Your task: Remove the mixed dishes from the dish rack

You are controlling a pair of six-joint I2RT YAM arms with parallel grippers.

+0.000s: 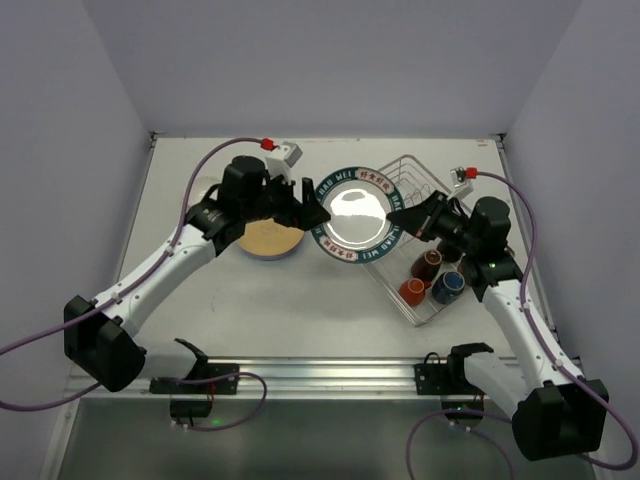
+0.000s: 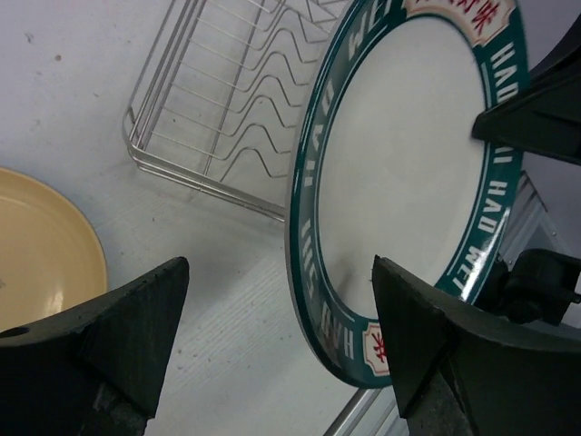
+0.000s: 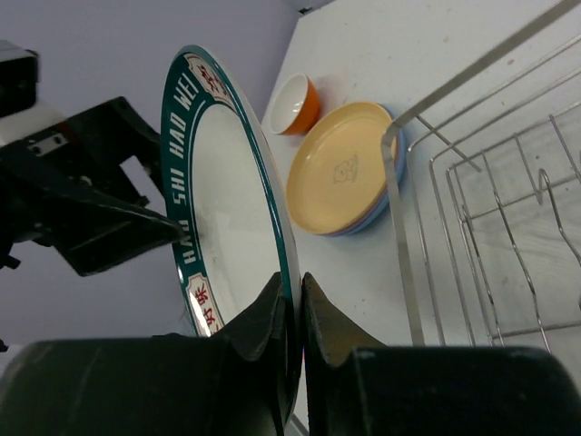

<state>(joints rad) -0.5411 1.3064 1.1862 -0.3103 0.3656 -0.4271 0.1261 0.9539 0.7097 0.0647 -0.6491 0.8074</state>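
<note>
A white plate with a dark teal lettered rim (image 1: 355,212) is held tilted, face up, above the table, left of the dish rack (image 1: 400,180). My right gripper (image 1: 397,217) is shut on its right rim; in the right wrist view my gripper (image 3: 296,304) pinches the rim of the plate (image 3: 227,200). My left gripper (image 1: 316,207) is open around the plate's left rim. In the left wrist view the plate (image 2: 399,163) is between my open gripper's (image 2: 281,318) fingers, nearer the right one, not clamped. Mugs stand in the rack's near end: brown (image 1: 428,264), orange (image 1: 412,290), blue (image 1: 447,287).
A stack of plates with a tan one on top (image 1: 270,238) lies under the left arm, seen also in the right wrist view (image 3: 340,168). An orange bowl (image 3: 295,104) sits beyond the stack. The rack's wire slots (image 2: 209,118) are behind the plate.
</note>
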